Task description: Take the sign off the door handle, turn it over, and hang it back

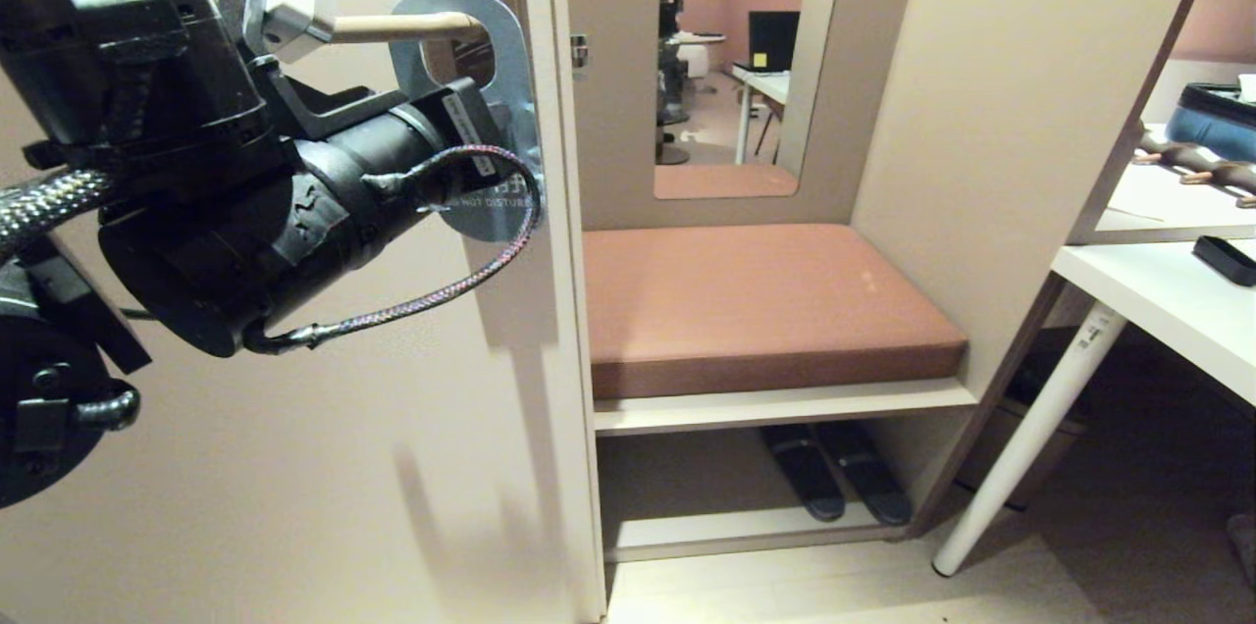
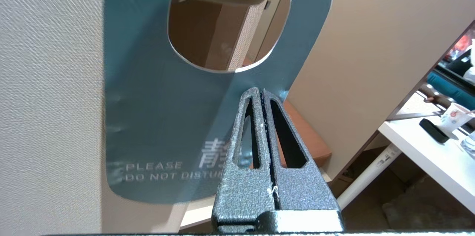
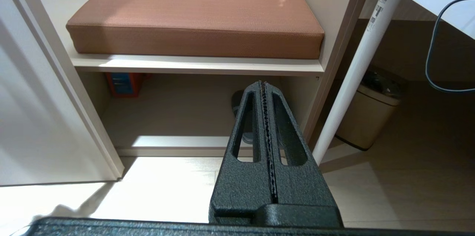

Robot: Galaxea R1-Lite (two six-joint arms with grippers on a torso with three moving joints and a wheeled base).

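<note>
Beige door panels and a built-in alcove fill the room ahead, with a terracotta padded seat cushion (image 1: pixel 765 305) on a pale shelf, dark slippers (image 1: pixel 834 485) on the shelf below it, and a white table (image 1: pixel 1168 305) with a slanted white leg off to the right. On the door hangs the flat blue card sign (image 2: pixel 156 117) with rounded ends, its printed face reading "PLEASE DO NOT DISTURB", its round hole looped over the slim cream-beige lever door handle (image 1: pixel 407 27). The left claw (image 2: pixel 261 93) reaches in from the left of the head view and is pinched shut on the sign's edge just below the hole, on the side nearer the door's edge; its black textured fingers (image 2: pixel 245 154) press together with the card between them. The sign leans a little away from the door. The right claw (image 3: pixel 264 84) hangs low, well apart from the door, closed on nothing and pointing toward the shelf under the cushion and a small beige bin (image 3: pixel 365 117).
</note>
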